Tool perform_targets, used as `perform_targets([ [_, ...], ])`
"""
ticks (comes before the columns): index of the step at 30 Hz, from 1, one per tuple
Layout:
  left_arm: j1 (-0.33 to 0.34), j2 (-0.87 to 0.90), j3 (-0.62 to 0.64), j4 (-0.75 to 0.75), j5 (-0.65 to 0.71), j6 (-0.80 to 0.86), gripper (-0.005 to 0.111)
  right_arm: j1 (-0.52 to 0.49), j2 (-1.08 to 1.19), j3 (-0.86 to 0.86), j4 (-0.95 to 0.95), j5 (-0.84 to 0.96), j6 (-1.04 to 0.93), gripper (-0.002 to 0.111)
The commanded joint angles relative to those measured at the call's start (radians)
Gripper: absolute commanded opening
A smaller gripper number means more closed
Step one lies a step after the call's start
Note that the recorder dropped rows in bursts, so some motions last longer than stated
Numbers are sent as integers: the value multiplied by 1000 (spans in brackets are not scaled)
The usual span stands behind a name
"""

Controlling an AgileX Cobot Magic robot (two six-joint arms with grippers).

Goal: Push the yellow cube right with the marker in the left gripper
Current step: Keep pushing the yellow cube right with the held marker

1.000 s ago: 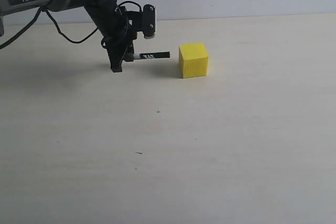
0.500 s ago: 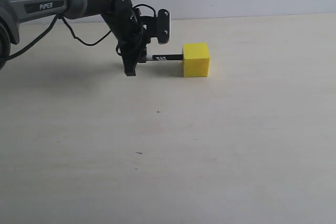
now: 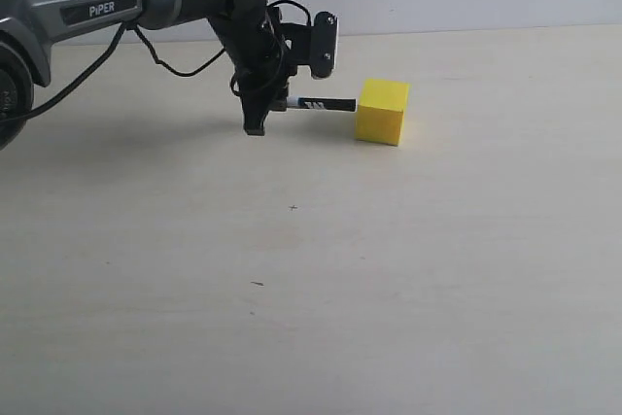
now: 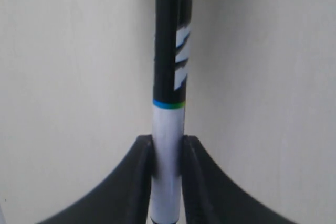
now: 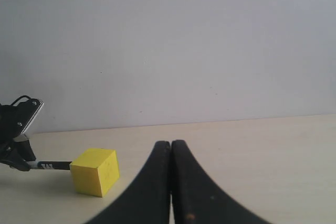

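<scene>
Exterior view: my left tool (image 3: 262,116) is clamped on the marker (image 3: 323,104), which lies level and points right. Its black end meets the left face of the yellow cube (image 3: 381,112). The cube sits on the bench (image 3: 408,269) toward the far side, a little right of centre.

In the left wrist view the two fingers are nearly closed, pinching the white barrel with the black labelled part sticking out ahead. Contact looks made, though from this angle I can't rule out a sliver of gap.

I'd judge the push as mostly done; backing the marker off is what's left. My right tool (image 5: 171,182) is well apart from the cube, fingers pressed together on nothing.
</scene>
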Motion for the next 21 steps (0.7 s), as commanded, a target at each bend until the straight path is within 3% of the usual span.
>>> perform_targets([
  [1,-10,-1,-7,-5,18,-4,0,-4,-6,5,-3,-2,-2,0],
  [10,-23,-1,-7,-5,43,-4,0,-4,-6,5,-3,-2,-2,0],
  [21,24,-1,-7,37,40,-4,0,-4,-6,5,-3,-2,-2,0],
])
